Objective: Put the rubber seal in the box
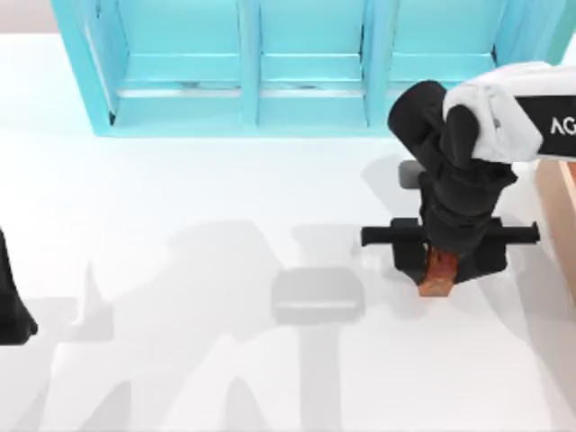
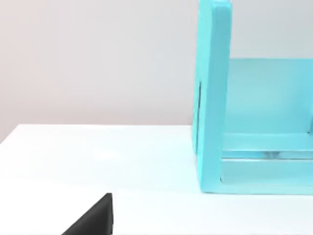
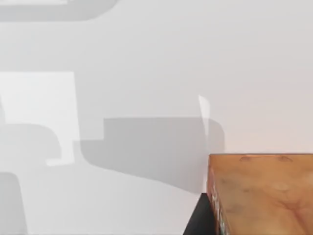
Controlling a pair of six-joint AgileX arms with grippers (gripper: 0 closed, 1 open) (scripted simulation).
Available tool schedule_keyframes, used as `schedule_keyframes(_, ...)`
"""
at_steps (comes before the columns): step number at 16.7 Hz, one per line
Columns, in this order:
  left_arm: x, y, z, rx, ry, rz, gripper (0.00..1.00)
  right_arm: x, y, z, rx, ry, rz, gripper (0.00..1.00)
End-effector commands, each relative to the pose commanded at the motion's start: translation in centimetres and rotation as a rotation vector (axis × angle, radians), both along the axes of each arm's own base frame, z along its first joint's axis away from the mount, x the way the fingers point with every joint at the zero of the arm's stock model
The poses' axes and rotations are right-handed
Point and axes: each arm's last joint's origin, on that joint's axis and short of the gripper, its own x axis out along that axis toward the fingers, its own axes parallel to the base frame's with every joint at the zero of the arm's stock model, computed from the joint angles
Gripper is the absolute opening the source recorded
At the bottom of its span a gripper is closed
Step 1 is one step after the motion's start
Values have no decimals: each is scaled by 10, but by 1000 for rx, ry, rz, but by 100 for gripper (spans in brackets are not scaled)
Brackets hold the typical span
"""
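The small reddish-brown rubber seal looks matt and mottled; the white counter is matt, the turquoise shelf unit faintly sheened.

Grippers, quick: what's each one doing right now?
Left gripper: parked at the table's left edge; fingers cannot be told.
Right gripper: shut on the small reddish-brown matt rubber seal, above the table.

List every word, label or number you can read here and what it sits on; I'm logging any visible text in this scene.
"AG": white letters on a black panel of the right arm, cut off by the top view's right edge, so the rest cannot be read.
Tiny dark marks on the rubber seal, held in the right pincer: too small to read.
No text on the turquoise shelf unit or on the table.
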Motion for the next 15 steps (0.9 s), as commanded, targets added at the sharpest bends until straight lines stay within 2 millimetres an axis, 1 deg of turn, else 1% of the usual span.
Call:
schedule_keyframes(6, 0, 0, 0, 0, 0, 0, 100, 0, -1, 1, 0, -2, -3, 0)
schedule_keyframes(8, 0, 0, 0, 0, 0, 0, 100, 1, 0, 5, 1, -3, -1, 0)
schedule_keyframes(11, 0, 0, 0, 0, 0, 0, 100, 4, 1, 29, -1, 1, -4, 0)
schedule_keyframes(15, 0, 0, 0, 0, 0, 0, 100, 3, 1, 75, -3, 5, -4, 0)
